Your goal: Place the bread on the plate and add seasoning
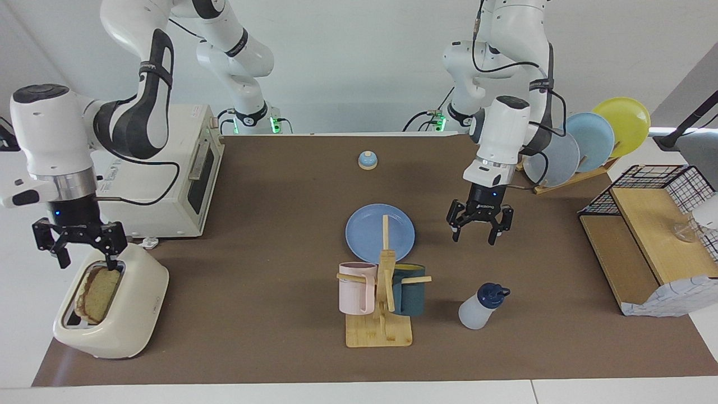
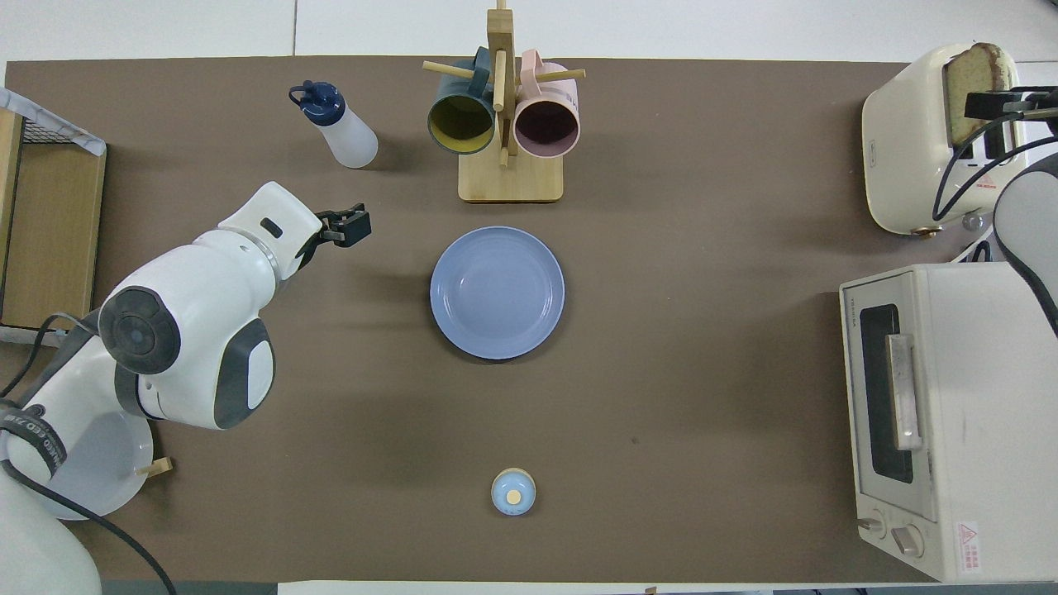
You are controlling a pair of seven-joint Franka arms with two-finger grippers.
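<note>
The bread (image 1: 96,293) stands upright in the slot of a cream toaster (image 1: 134,314) at the right arm's end of the table; in the overhead view the bread (image 2: 969,78) shows in the toaster (image 2: 909,140). My right gripper (image 1: 84,260) hangs open just above the slice's top edge, also seen as the right gripper (image 2: 996,104). The blue plate (image 1: 364,234) (image 2: 497,292) lies bare mid-table. The seasoning (image 1: 478,310) (image 2: 340,132) stands beside the mug tree. My left gripper (image 1: 474,237) (image 2: 350,228) hangs open over the mat, between plate and seasoning.
A wooden mug tree (image 1: 381,303) with a pink and a dark mug stands next to the plate. A toaster oven (image 1: 168,179) sits near the toaster. A small bell (image 1: 367,160), a plate rack (image 1: 583,147) and a wire shelf (image 1: 645,224) are also here.
</note>
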